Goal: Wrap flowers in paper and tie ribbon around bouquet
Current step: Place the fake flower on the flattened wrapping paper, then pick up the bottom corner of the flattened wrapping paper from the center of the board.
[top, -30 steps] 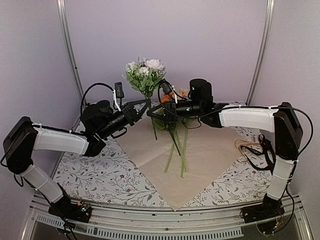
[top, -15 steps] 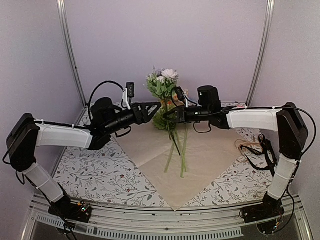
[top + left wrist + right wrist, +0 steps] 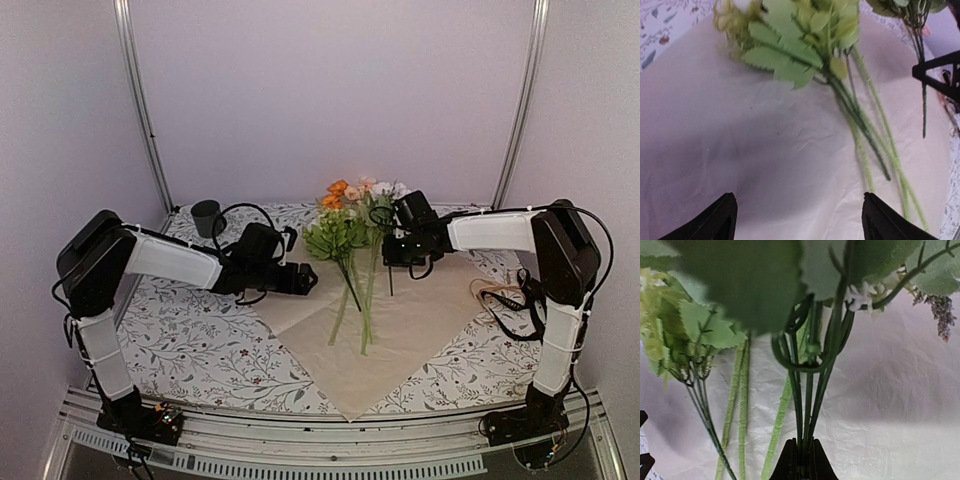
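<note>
My left gripper hangs spread wide, low over the paper, just left of the flowers lying across it, blooms away from me. My right gripper is clamped on a few stems of one sprig.

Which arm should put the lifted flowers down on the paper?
The right one. The right hand is shut on their stems, over the paper and beside the flowers lying there. The left hand is open and empty, low over the paper.
</note>
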`<state>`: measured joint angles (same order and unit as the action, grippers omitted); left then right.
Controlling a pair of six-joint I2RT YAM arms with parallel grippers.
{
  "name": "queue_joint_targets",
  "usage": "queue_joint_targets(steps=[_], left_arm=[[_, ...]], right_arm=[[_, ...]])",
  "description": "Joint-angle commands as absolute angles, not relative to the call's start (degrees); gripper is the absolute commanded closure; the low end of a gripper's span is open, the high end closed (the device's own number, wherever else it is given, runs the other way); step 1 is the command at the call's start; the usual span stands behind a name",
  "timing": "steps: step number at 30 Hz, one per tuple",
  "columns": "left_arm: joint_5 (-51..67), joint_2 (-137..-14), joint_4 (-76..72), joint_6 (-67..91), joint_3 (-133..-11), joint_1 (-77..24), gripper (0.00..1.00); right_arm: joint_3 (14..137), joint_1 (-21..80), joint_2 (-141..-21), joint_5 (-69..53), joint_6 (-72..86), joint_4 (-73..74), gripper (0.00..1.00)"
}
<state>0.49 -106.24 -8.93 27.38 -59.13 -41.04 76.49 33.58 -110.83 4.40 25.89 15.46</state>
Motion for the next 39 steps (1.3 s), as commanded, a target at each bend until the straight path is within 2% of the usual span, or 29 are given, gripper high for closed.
queue_joint_targets(steps=[1, 3, 10, 17, 18, 21, 23, 25, 27, 28, 34, 39], left_arm=[[0.5, -110.9, -1.2, 27.5, -60.4, -41.0, 0.14], [1.1, -112.0, -1.6, 27.8, -60.2, -41.0, 0.15], [2.3, -115.7, -1.6, 26.9, -60.5, -41.1, 0.18], [2.5, -115.5, -2.3, 26.1, -60.5, -41.1, 0.19], [2.6, -115.5, -2.3, 26.1, -60.6, -41.1, 0.19], [2.6, -115.5, -2.5, 25.9, -60.6, -41.1, 0.2], [2.6, -115.4, -2.4, 25.6, -60.6, -41.1, 0.2], [2.4, -115.2, -2.1, 25.4, -60.8, -41.1, 0.2], [2.2, -115.0, -1.8, 25.0, -60.8, -41.0, 0.2], [2.2, -114.7, -1.8, 24.8, -60.8, -41.1, 0.2], [1.8, -110.0, -3.8, 22.4, -59.5, -41.3, 0.2], [0.5, -100.8, -10.6, 14.1, -55.3, -42.9, 0.21]], right_arm=[[79.4, 34.2, -116.3, 5.2, 29.0, 19.0, 0.95], [79.4, 35.0, -117.3, 5.7, 30.0, 18.7, 0.74], [80.4, 35.3, -119.5, -3.0, 30.5, 16.4, 0.66], [77.6, 35.3, -114.6, -9.2, 29.5, 13.7, 0.66], [77.1, 35.3, -113.7, -10.7, 29.0, 12.8, 0.67], [76.0, 35.1, -112.0, -13.9, 27.9, 12.2, 0.8], [75.3, 34.7, -111.0, -15.5, 27.7, 12.0, 0.8], [74.7, 34.3, -109.8, -16.4, 27.5, 12.3, 0.72], [74.3, 33.8, -108.4, -16.7, 26.9, 13.5, 0.56], [74.0, 33.4, -107.4, -16.6, 26.6, 14.1, 0.51], [68.6, 29.7, -97.9, -17.7, 24.7, 14.8, 0.42], [68.2, 27.4, -94.2, -24.5, 17.6, 22.0, 0.4]])
